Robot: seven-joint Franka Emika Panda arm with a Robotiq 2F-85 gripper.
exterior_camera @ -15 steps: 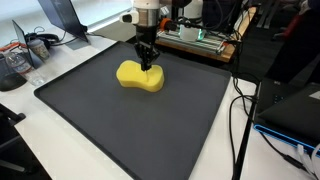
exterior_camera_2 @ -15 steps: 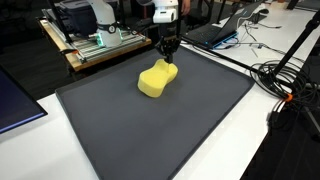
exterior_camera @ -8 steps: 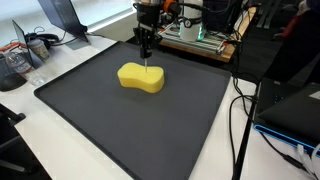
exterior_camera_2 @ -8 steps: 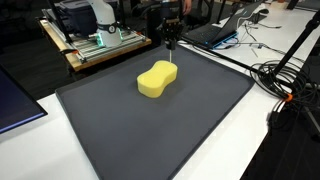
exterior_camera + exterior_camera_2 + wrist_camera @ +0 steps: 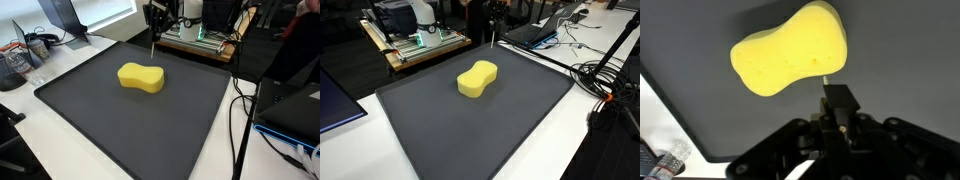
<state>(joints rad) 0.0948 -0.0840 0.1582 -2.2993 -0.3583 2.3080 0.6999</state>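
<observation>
A yellow peanut-shaped sponge [image 5: 140,77] [image 5: 477,79] lies flat on the dark grey mat [image 5: 120,130] [image 5: 470,140], towards its far side. My gripper [image 5: 153,33] [image 5: 493,33] hangs well above the mat's far edge, clear of the sponge. Its fingers are shut, and a thin pale stick [image 5: 153,47] pokes down from between them. In the wrist view the sponge [image 5: 790,55] lies ahead of the shut gripper [image 5: 837,97], and the stick's tip [image 5: 825,79] shows just past the fingertips.
A wooden board with electronics [image 5: 195,40] [image 5: 415,45] stands behind the mat. Black cables [image 5: 240,120] [image 5: 605,80] run along one side, next to a laptop [image 5: 290,110]. Desk clutter [image 5: 20,60] sits beyond the opposite edge.
A second ago the gripper was pressed down on the sponge. It has since lifted up and back towards the mat's far edge, still shut, and the sponge stays on the mat.
</observation>
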